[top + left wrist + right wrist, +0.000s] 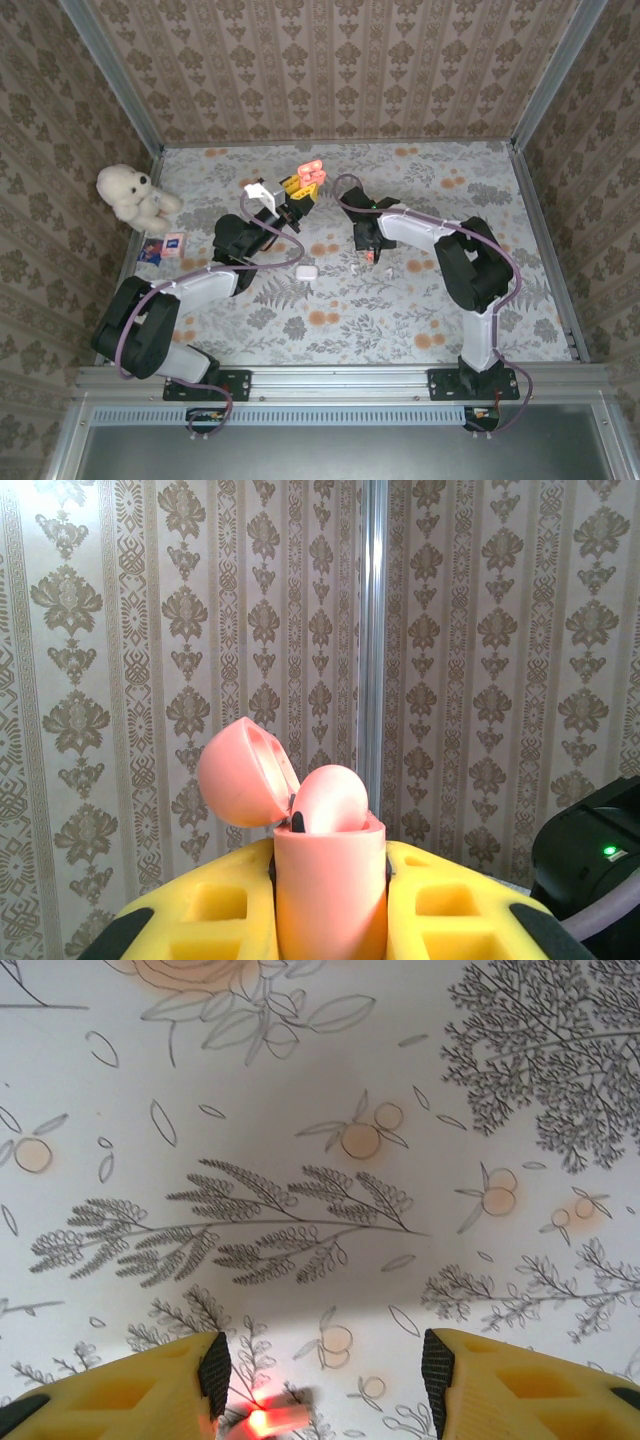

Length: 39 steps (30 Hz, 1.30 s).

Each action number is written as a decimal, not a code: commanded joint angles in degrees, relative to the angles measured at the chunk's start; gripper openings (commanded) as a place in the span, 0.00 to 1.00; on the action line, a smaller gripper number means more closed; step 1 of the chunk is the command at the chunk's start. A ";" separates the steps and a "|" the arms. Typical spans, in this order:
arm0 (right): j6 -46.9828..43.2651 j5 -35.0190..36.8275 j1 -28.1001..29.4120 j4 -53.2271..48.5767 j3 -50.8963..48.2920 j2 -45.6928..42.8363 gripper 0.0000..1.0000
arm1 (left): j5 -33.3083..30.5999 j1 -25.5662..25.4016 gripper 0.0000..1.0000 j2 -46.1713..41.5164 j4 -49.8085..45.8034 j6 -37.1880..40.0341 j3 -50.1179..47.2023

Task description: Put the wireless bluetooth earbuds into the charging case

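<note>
Flowered cloth, orange-red earbud inside the parted right claw; left claw clamped on pink case.

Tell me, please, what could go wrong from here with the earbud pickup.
The small orange-red earbud lies off-centre, beside one finger of the open right hand; closing might flick it away. The salmon-pink rounded charging case sits high in the shut left hand, lid open, so a misaligned insertion could tip it.
</note>
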 commanded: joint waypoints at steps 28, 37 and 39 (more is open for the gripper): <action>4.71 1.27 -2.74 -2.17 -7.88 -1.78 0.53 | -0.18 -0.34 0.00 -1.40 1.87 -0.49 0.56; 5.61 -0.60 -1.11 -1.01 -10.65 -4.18 0.52 | -0.27 -0.51 0.00 -1.26 1.87 -0.48 0.44; 5.76 -0.87 -0.45 -0.85 -10.93 -4.51 0.52 | -0.28 -0.60 0.00 -1.19 1.87 -0.48 0.45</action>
